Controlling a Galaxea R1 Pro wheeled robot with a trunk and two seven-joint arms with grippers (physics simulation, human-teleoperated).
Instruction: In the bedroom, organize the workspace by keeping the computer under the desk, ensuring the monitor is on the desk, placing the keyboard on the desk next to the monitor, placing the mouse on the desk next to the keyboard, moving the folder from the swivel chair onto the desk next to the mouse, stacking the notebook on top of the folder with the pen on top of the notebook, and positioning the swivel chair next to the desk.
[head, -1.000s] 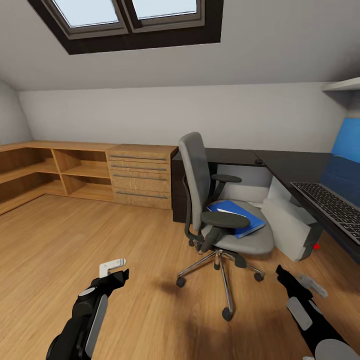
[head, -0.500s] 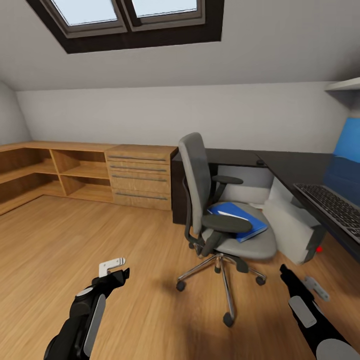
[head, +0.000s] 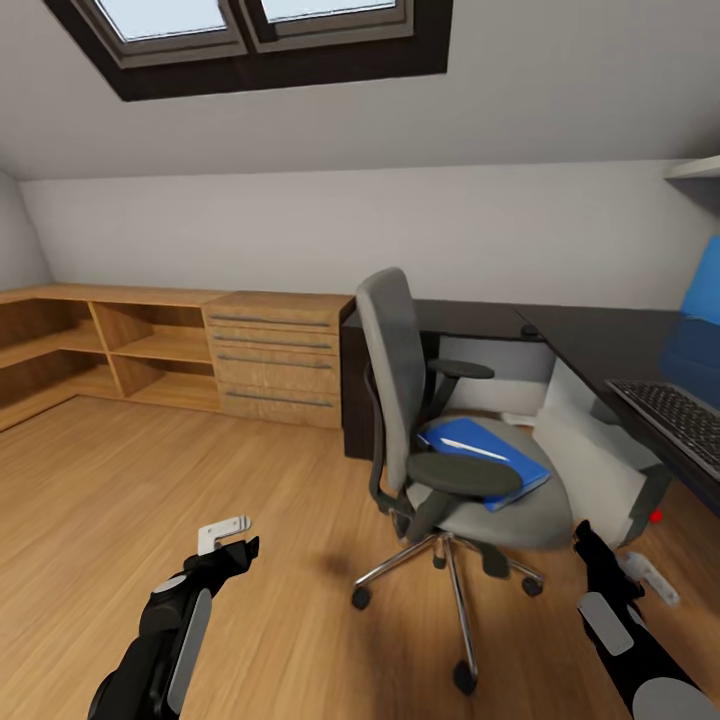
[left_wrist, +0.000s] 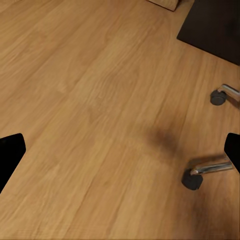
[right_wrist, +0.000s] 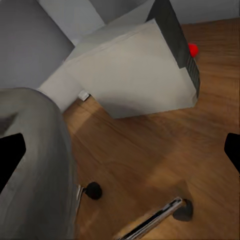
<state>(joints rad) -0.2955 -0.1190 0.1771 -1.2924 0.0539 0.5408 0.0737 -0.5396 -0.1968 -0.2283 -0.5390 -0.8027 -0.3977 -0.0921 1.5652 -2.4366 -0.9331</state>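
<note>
Chair: the swivel chair (head: 440, 440) sits in the middle of the head view, grey seat and tall grey back, on the wood floor (head: 120, 480), near the desk.
Folder: the blue folder (head: 485, 462) lies flat on the chair seat, partly behind a black armrest.
Desk: the black desk (head: 610, 345) is at 3 o'clock from the chair and runs back along the wall.
Keyboard: the keyboard (head: 680, 418) lies on the desk at the 3 o'clock edge of the head view.
Mouse: a small dark lump (head: 530, 329) sits on the desk far back; it looks like the mouse.
Computer: the white-grey computer (right_wrist: 135, 75) stands upright on the floor under the desk, at 4 o'clock from the chair, with a red dot (right_wrist: 193, 49) on its dark end.
Drawers: a wooden drawer chest (head: 278, 352) stands at 10 o'clock from the chair.
Left gripper: the left gripper (head: 228, 540) hangs over bare floor at 8 o'clock from the chair, fingers wide apart, holding nothing.
Right gripper: the right gripper (head: 625, 570) is at 4 o'clock, just beside the chair seat, fingers wide apart, holding nothing.
</note>
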